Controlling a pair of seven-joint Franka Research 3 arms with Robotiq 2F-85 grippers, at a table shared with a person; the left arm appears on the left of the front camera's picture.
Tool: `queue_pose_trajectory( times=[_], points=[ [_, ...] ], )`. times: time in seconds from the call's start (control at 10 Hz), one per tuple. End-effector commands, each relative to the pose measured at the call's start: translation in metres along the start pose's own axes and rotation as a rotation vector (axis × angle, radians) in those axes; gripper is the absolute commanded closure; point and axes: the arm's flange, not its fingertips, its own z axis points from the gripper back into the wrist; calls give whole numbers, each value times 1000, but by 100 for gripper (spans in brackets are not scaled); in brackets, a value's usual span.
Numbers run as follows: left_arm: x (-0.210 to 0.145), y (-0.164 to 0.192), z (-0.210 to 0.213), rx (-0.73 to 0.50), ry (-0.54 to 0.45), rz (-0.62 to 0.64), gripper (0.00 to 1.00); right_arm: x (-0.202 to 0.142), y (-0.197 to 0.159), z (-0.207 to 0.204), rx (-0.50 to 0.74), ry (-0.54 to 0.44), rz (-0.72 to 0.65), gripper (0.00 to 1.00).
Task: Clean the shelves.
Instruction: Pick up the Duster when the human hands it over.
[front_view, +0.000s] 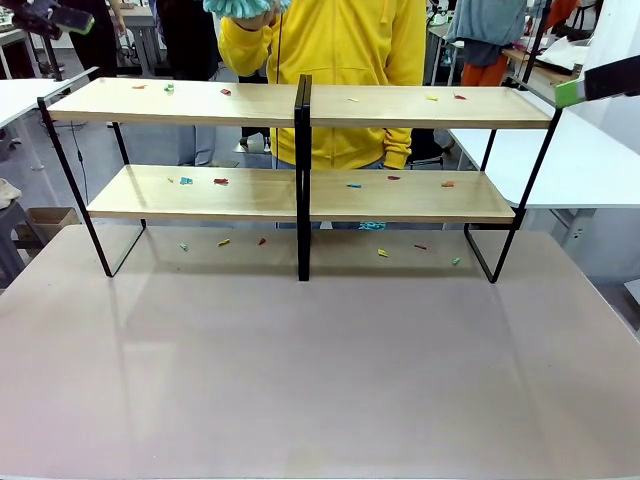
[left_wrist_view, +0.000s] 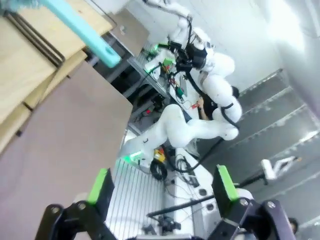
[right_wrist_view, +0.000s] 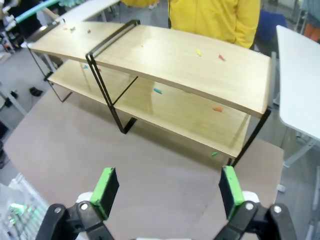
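We find the shelves (front_view: 390, 108) standing along the far edge of the tabletop (front_view: 300, 380), with coloured scraps (front_view: 220, 181) on both boards. The left gripper (left_wrist_view: 162, 177) and right gripper (right_wrist_view: 167, 180) have their jaws spread wide and hold nothing.

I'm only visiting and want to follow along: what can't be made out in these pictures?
- Coloured scraps on the shelves, front view: too small to say what they are.
- Teal fluffy thing the person holds, front view: mostly cut off by the top edge.
- Teal handle, left wrist view: blurred, its upper end cut off by the picture's edge.
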Motion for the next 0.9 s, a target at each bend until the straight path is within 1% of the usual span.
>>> queue_pose_trajectory(
  times=[0.0, 0.1, 0.2, 0.3, 0.4, 0.5, 0.6, 0.8],
  points=[
    [36, 0, -4, -30, 0, 301, 0, 0, -1, 0, 9, 1, 3, 0],
    [59, 12, -12, -30, -56, 403, 0, 0, -1, 0, 9, 1, 3, 0],
    [87, 27, -18, -2, -90, 511, 0, 0, -1, 0, 9, 1, 3, 0],
    [111, 35, -25, -4, -125, 541, 0, 0, -1, 0, 9, 1, 3, 0],
    [124, 40, -36, 19, -133, 583, 0, 0, -1, 0, 9, 1, 3, 0],
    [131, 51, -46, 68, -167, 611, 0, 0, -1, 0, 9, 1, 3, 0],
    [138, 67, -54, 133, -180, 649, 0, 0, -1, 0, 9, 1, 3, 0],
    [135, 82, -67, 224, -189, 668, 0, 0, -1, 0, 9, 1, 3, 0]
  ],
)
